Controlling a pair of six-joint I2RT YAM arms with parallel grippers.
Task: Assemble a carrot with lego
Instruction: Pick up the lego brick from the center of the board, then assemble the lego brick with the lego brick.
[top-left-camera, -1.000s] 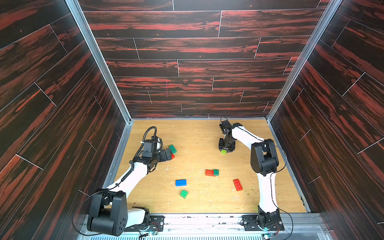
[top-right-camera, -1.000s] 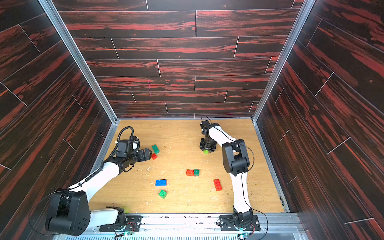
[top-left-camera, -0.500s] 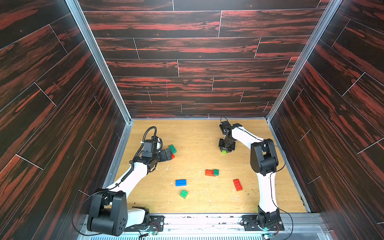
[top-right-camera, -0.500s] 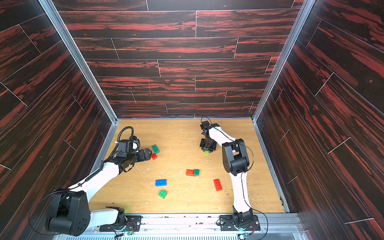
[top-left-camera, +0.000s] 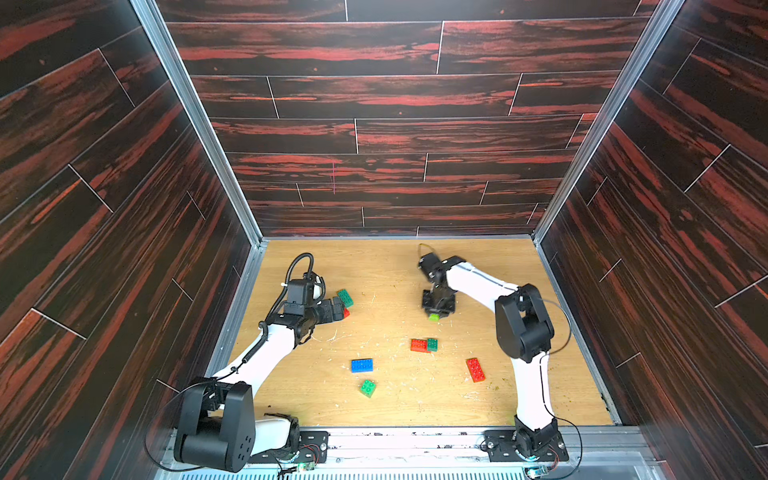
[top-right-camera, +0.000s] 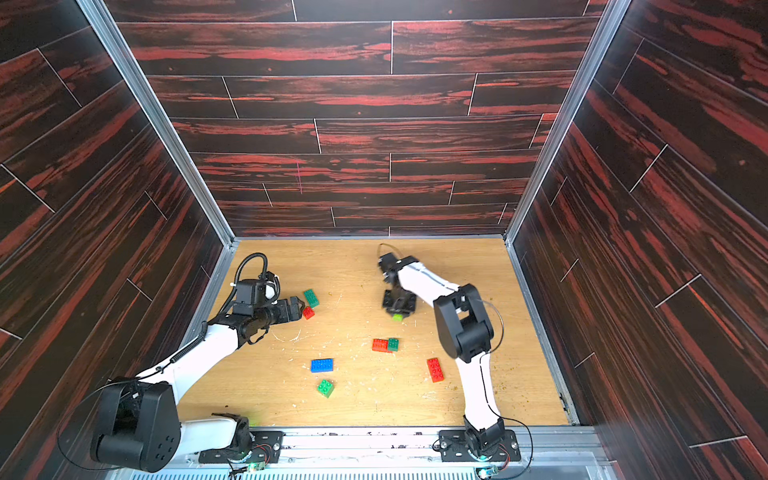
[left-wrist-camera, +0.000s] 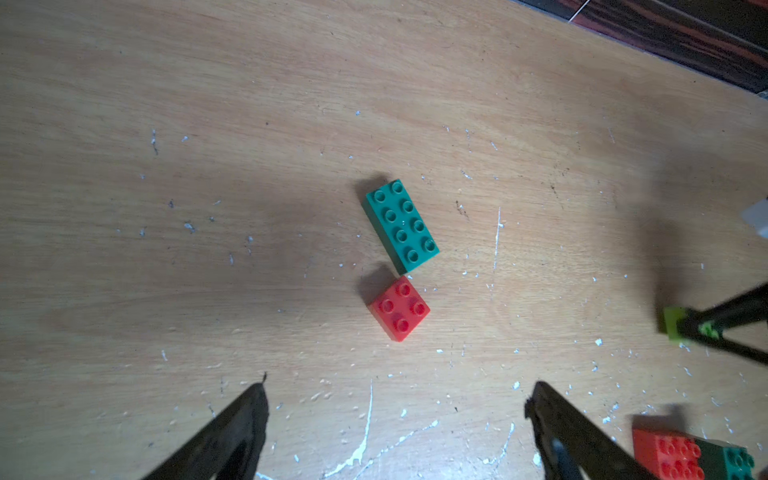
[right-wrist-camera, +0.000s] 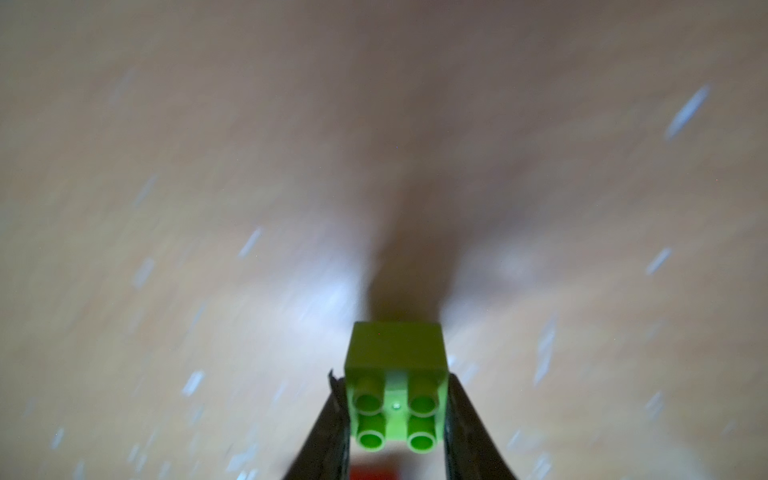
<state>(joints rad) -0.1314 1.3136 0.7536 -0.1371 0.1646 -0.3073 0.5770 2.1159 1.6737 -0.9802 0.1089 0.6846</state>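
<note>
no carrot stands yet; the lego (top-right-camera: 434, 369) lies scattered over the desk (top-left-camera: 395, 270), and only a red-green pair (top-left-camera: 424, 345) lies touching, joined or not i cannot tell. just behind the pair, the right end effector (top-left-camera: 436, 309) is clamped on a lime brick (right-wrist-camera: 395, 349), pinching two opposite side faces at its very tips, studs facing the wrist camera. that shallow hold is the main risk: pressed onto another brick off-centre, the lime brick would likely pivot in the grip or pop out, and it could knock the pair askew. the desk in that wrist view is blurred, so stud alignment is hard to judge. well left of the pair and farther back, the left end effector (left-wrist-camera: 397, 395) hangs wide apart, holding nothing, just short of a red square (left-wrist-camera: 399, 308) and a teal brick (left-wrist-camera: 401, 226) that nearly touch; closing on one may shove the other. a blue brick (top-left-camera: 362, 365) and a green brick (top-left-camera: 368, 387) lie front-left of the pair, a long red brick (top-left-camera: 475, 369) front-right, where a low sweep of either arm could scatter them.
</note>
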